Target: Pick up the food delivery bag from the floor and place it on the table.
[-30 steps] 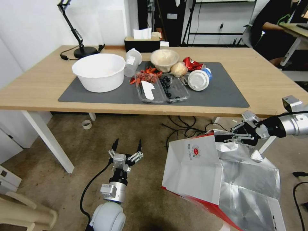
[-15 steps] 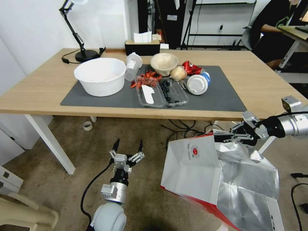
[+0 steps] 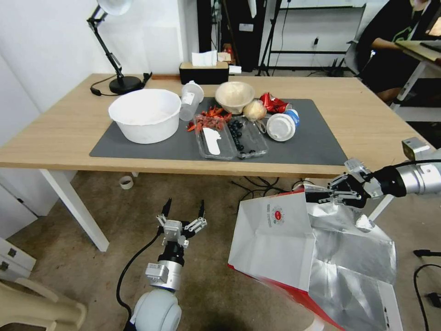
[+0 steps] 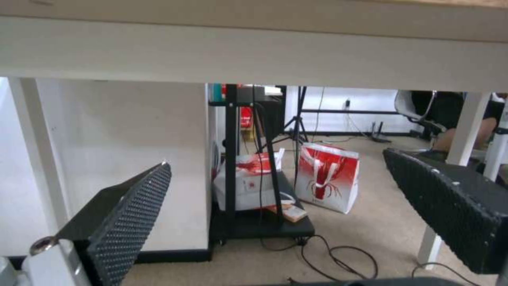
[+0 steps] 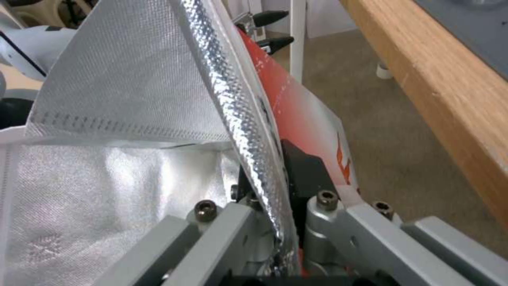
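Food delivery bag (image 3: 275, 239), large white-and-red paper with silver foil lining, is hanging open below the wide light-wood table's (image 3: 367, 119) front edge. Right gripper (image 3: 321, 196) is pinching its upper rim. Left gripper (image 3: 183, 212) is idling nearby over the floor, fingers spread apart.

Lab or studio: tripod stands (image 3: 271, 41), floor cables (image 3: 257, 181).

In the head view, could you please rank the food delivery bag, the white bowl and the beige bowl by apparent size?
1. Food delivery bag, largest, though nearest the camera.
2. White bowl.
3. Beige bowl, smallest, somewhat farther back.
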You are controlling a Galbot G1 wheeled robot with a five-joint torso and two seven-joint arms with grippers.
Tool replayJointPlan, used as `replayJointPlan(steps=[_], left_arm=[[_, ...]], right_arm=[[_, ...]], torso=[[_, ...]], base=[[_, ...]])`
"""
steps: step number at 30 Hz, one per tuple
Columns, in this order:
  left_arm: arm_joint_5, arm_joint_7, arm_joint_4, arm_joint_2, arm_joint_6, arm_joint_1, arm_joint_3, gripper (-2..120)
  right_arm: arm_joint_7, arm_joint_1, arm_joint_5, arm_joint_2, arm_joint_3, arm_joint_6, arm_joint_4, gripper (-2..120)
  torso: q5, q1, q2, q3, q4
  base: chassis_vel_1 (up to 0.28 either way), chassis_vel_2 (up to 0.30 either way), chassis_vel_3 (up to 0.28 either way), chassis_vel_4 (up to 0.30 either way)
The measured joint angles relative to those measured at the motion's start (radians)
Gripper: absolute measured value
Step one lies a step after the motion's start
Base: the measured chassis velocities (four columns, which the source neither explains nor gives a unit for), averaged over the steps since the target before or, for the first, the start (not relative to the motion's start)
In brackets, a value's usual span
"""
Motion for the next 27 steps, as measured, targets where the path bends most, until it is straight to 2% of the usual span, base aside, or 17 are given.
replayJointPlan(steps=[27], left_arm=[[0.004,0.001,0.001,-0.002,-0.003,0.004,0.002,100]], right_arm=[[-0.004,0.0,-0.006,0.003,-0.003,0.0,-0.002,0]], torso=[[0.0,0.051,0.123,0.072,-0.0001]], base=[[0.0,0.0,0.0,0.0]])
